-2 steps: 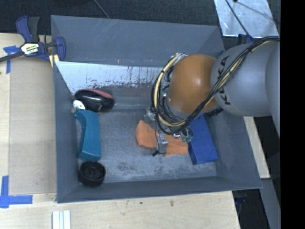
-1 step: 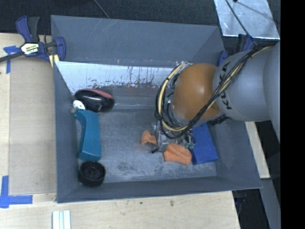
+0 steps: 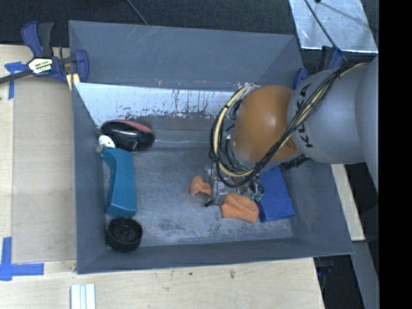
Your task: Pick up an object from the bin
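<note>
Closest to my lens is the arm's orange cover [image 3: 257,124]; below it the gripper [image 3: 217,193] sits low in the bin [image 3: 193,56], and I can't tell if it's wide or closed. An orange lump [image 3: 239,208] lies touching it, just beside a blue pad [image 3: 278,198], its long axis running toward that pad. A smaller orange piece [image 3: 199,187] lies on the gripper's opposite side.

Bin [image 3: 168,206] holds orange cloth [image 3: 239,208], blue pad [image 3: 278,199], teal handle [image 3: 121,184].
</note>
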{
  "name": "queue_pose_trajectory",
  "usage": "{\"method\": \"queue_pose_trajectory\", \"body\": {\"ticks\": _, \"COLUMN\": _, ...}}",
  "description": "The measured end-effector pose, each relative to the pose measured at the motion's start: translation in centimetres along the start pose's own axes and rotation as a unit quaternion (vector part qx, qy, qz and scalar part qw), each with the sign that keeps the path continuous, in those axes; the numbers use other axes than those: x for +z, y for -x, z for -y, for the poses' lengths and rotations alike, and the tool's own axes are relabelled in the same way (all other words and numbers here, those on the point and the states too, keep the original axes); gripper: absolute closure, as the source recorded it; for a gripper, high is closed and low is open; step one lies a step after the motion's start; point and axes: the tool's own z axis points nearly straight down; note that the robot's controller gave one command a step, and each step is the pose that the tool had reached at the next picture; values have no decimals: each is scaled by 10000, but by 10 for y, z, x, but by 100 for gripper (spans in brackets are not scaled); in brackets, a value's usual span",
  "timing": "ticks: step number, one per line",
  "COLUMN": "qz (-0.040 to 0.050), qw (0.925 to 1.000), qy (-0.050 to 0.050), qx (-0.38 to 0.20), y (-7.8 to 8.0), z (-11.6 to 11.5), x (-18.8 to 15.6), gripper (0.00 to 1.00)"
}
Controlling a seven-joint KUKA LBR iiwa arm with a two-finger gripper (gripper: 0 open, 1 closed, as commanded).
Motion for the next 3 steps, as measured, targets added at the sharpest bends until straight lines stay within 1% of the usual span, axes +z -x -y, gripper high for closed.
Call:
{"method": "queue_pose_trajectory", "body": {"ticks": 1, "qz": 0, "qw": 9739, "qy": 4, "qx": -2271, "y": 2, "z": -38, "x": -87, "gripper": 100}}
{"method": "queue_pose_trajectory", "body": {"ticks": 2, "qz": -2, "qw": 9739, "qy": 4, "qx": -2269, "y": 2, "z": -37, "x": -87, "gripper": 100}}
{"method": "queue_pose_trajectory", "body": {"ticks": 3, "qz": -5, "qw": 9745, "qy": 3, "qx": -2242, "y": 14, "z": -16, "x": -183, "gripper": 100}}
